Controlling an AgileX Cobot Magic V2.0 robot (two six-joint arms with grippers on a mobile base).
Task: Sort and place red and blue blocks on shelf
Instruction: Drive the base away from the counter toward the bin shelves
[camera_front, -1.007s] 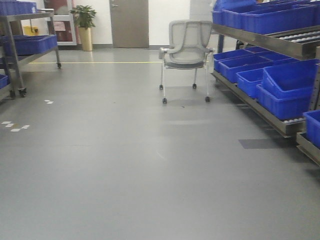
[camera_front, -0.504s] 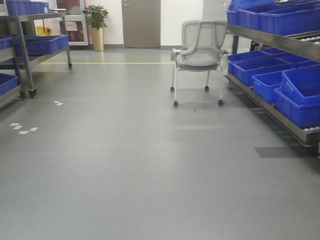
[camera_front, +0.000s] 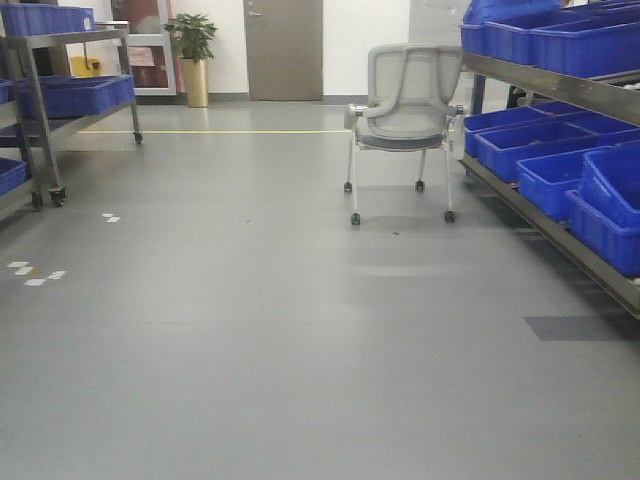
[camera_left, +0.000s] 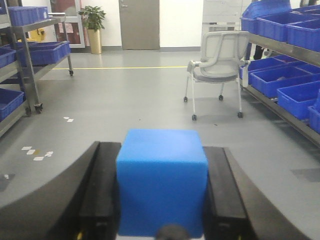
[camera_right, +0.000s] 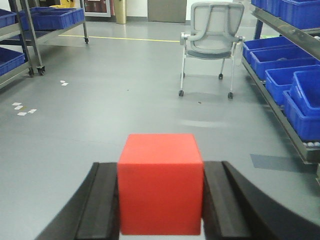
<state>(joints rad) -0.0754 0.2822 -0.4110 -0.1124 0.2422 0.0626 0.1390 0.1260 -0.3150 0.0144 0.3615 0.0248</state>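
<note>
The blue block (camera_left: 161, 182) sits in my left tool (camera_left: 161, 192), pinched between its two black fingers (camera_left: 100, 195), one pressed against each side face. Its top face is level and it fills the gap between the fingers. The red block (camera_right: 160, 182) is held the same way in my right tool (camera_right: 160, 197), squeezed between that tool's black fingers (camera_right: 102, 205) and sitting upright. Both blocks are carried above the grey floor (camera_front: 250, 330), touching nothing but the fingers.

The shelf (camera_front: 560, 90) runs along the right side of the room, well apart from both blocks. Its steel rails slope slightly and its tiers are loaded with large blue bins (camera_front: 545, 175). On the right wrist view I can see white rollers at the front edge of the lowest tier.

Just beside the far end of the shelf stands a grey mesh chair (camera_front: 405, 100) on casters, its back turned toward me. A dark rectangular patch (camera_front: 575, 327) lies on the floor near the shelf's foot. Across the room on the left is a wheeled steel cart (camera_front: 60, 40) holding more blue bins. A few white tape marks (camera_front: 35, 273) dot the floor near it. At the far wall I see a thin yellow line (camera_front: 220, 131), a potted plant (camera_front: 192, 35) and a closed door (camera_front: 284, 48).
</note>
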